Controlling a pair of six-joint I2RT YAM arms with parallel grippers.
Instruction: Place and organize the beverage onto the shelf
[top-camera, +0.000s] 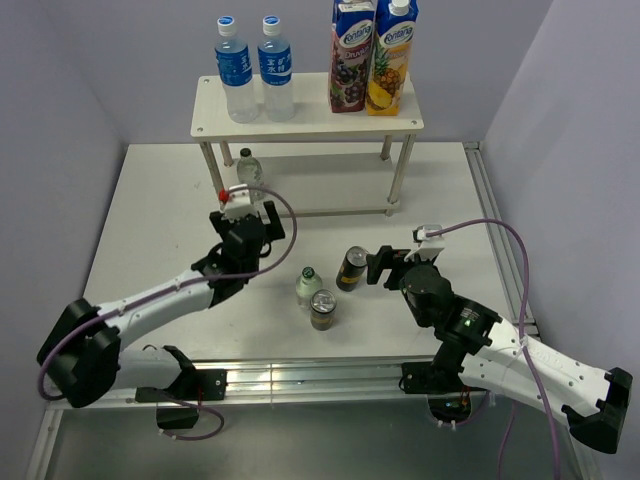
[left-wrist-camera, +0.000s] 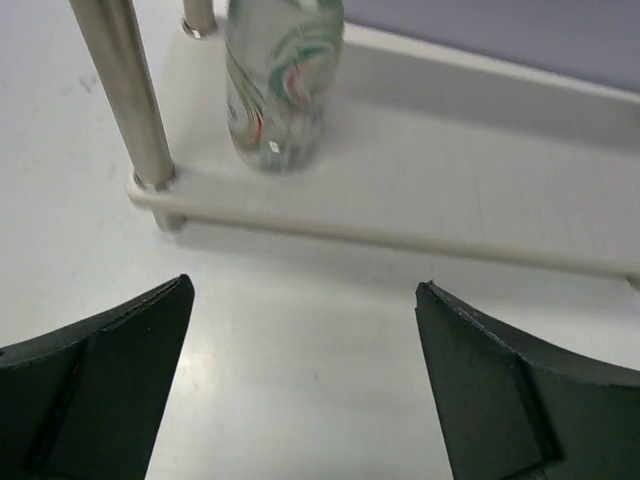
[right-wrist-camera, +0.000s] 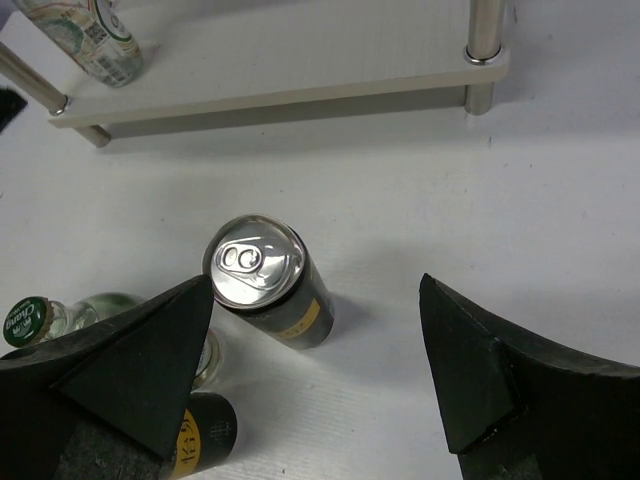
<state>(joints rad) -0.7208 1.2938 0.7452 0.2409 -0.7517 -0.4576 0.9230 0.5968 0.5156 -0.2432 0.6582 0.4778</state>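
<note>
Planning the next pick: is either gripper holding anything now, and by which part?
Nothing is held. The left gripper stands open short of the clear bottle on the shelf; the right gripper is open beside a can, not clasping it.

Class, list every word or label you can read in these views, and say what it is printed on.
"Chang", seemingly: green bottle cap.
Juice cartons: brand word too blurred.
Water bottles: label characters too small.
Cans: yellow label print unreadable.
</note>
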